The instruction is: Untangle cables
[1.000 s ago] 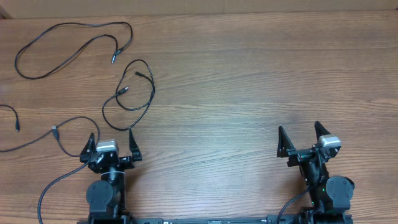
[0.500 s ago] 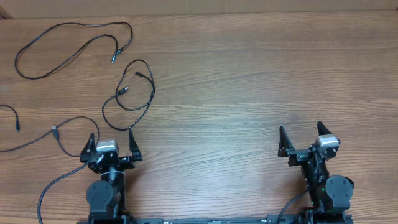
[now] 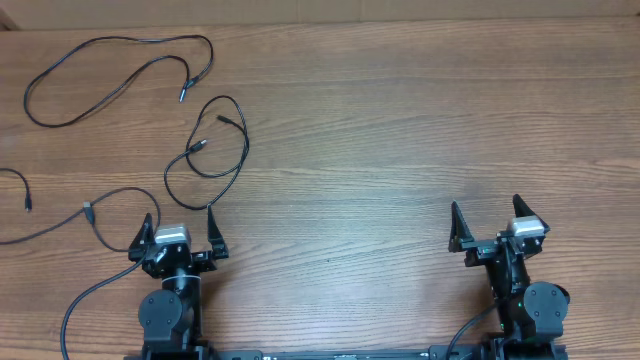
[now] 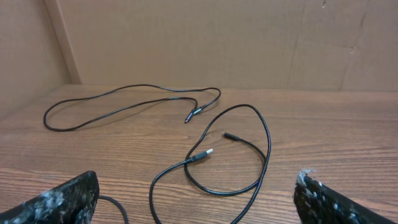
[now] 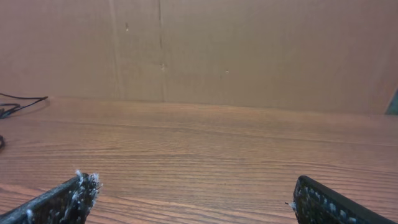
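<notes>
Several thin black cables lie spread over the left half of the wooden table. A long loop [image 3: 110,75] sits at the back left and a smaller loop [image 3: 235,150] lies just ahead of my left gripper [image 3: 180,216]. A third cable [image 3: 60,228] trails off the left edge. In the left wrist view the small loop [image 4: 264,134] and its plug [image 4: 200,155] lie in front of the left gripper [image 4: 198,180], which is open and empty. At the front right, my right gripper [image 3: 485,204] is also open over bare wood [image 5: 193,180]. A cable end [image 5: 18,102] shows far left.
A brown cardboard wall [image 4: 186,37] stands along the back of the table. A short cable end [image 3: 22,188] lies at the far left edge. Both arm bases [image 3: 170,310] sit at the table's front edge, with thicker arm wires beside them.
My right gripper has drifted very slightly to the right. The left arm and the cables have not moved.
</notes>
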